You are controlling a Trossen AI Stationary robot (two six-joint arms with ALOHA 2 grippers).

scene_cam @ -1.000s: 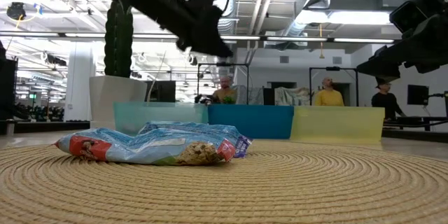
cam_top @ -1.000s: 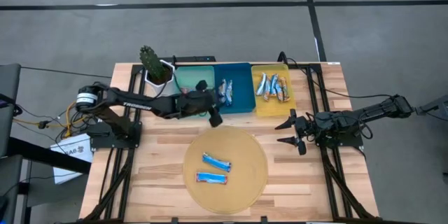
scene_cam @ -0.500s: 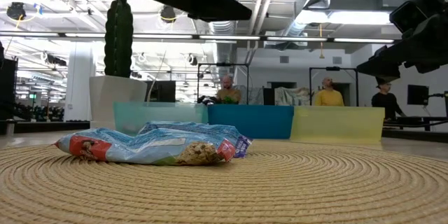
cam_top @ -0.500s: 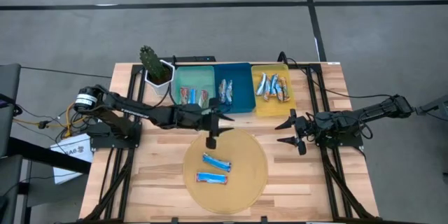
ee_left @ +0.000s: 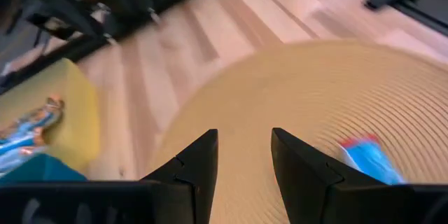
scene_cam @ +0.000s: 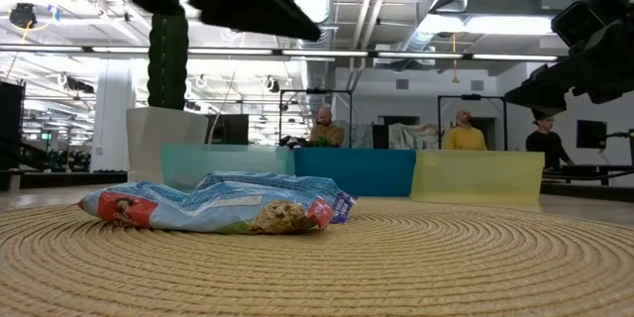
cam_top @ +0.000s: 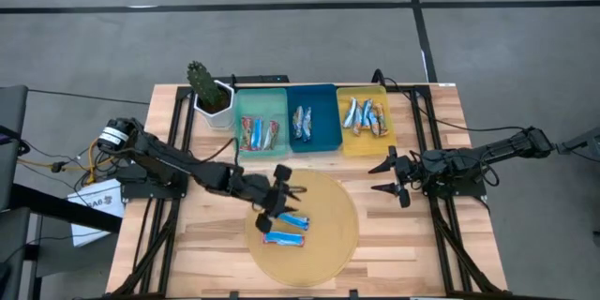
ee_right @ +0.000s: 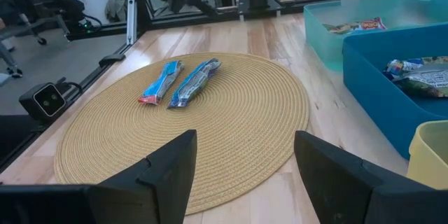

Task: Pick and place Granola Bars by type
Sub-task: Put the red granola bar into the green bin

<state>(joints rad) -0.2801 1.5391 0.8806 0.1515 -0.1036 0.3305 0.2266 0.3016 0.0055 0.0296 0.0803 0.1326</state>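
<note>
two blue granola bars lie on the round woven mat, just beside the released left claw above them. only the high view shows sorted bars in all three trays; the right claw, also released, waits near the worktop's right edge.

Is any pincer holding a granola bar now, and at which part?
No. The left pincer is open and empty above the woven mat; the right pincer is open too.

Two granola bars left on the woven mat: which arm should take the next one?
Left. The left gripper hangs open over the woven mat, right beside the granola bars. The right gripper waits open off the mat's edge, near the yellow tray, farther from them.
</note>
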